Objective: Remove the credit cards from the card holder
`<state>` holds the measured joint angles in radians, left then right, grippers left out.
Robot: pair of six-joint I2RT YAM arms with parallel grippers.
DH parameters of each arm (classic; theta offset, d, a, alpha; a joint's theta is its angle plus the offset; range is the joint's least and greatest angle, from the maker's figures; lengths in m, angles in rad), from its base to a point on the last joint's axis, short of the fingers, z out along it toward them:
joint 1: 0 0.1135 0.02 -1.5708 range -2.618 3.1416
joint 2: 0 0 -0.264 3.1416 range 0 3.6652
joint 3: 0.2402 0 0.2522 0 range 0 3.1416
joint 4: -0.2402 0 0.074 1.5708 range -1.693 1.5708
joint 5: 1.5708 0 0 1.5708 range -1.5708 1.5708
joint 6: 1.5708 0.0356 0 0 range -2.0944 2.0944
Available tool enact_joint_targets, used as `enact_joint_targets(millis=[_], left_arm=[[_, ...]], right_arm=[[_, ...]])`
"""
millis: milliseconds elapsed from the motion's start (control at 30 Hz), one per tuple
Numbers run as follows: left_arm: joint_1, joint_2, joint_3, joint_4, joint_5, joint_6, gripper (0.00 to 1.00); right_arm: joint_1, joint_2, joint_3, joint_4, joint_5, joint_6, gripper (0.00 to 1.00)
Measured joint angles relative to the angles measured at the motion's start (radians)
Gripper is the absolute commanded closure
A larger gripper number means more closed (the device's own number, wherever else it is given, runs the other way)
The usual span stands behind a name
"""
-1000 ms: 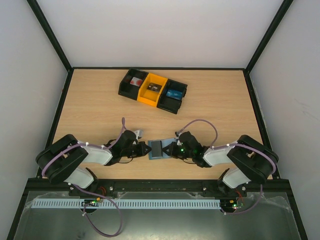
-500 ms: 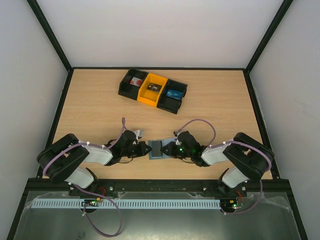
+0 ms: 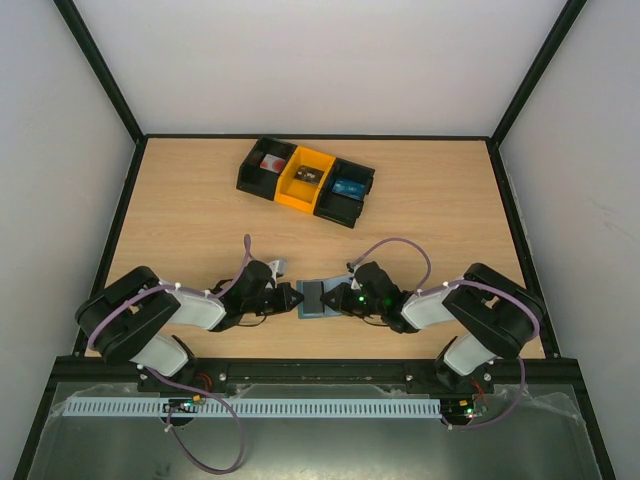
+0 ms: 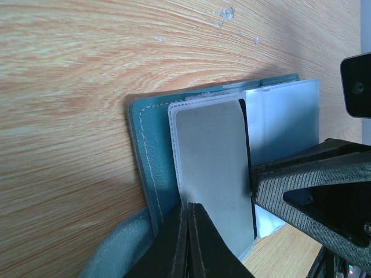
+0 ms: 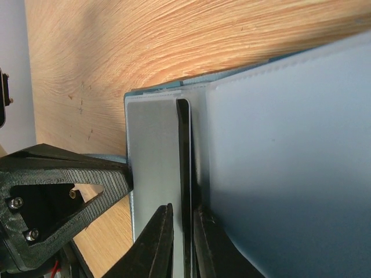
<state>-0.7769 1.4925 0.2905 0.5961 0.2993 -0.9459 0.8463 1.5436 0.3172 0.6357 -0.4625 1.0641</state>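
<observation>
Lying open and flat on the counter [image 3: 200, 220], the card holder [image 3: 322, 308] sits well apart from the tray [image 3: 250, 182], on its near side, between my two arms. My left fingers [image 4: 177, 246] are pressed fully together, tips resting on the holder's stitched edge. My right fingers [image 5: 157, 243] stand a slit apart, straddling the dark edge of a credit card [image 4: 211, 162] in its clear pocket; whether they pinch it I cannot tell.
</observation>
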Motion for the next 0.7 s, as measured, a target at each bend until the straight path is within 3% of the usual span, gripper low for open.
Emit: enact_joint_targets(millis=[267, 700], left_arm=[[-0.002, 0.001, 0.0, 0.002, -0.003, 0.0, 0.97], [-0.01, -0.001, 0.0, -0.002, -0.019, 0.004, 0.97]], right_arm=[[-0.001, 0.014, 0.0, 0.021, -0.002, 0.011, 0.98], [-0.002, 0.002, -0.027, 0.052, 0.01, 0.014, 0.98]])
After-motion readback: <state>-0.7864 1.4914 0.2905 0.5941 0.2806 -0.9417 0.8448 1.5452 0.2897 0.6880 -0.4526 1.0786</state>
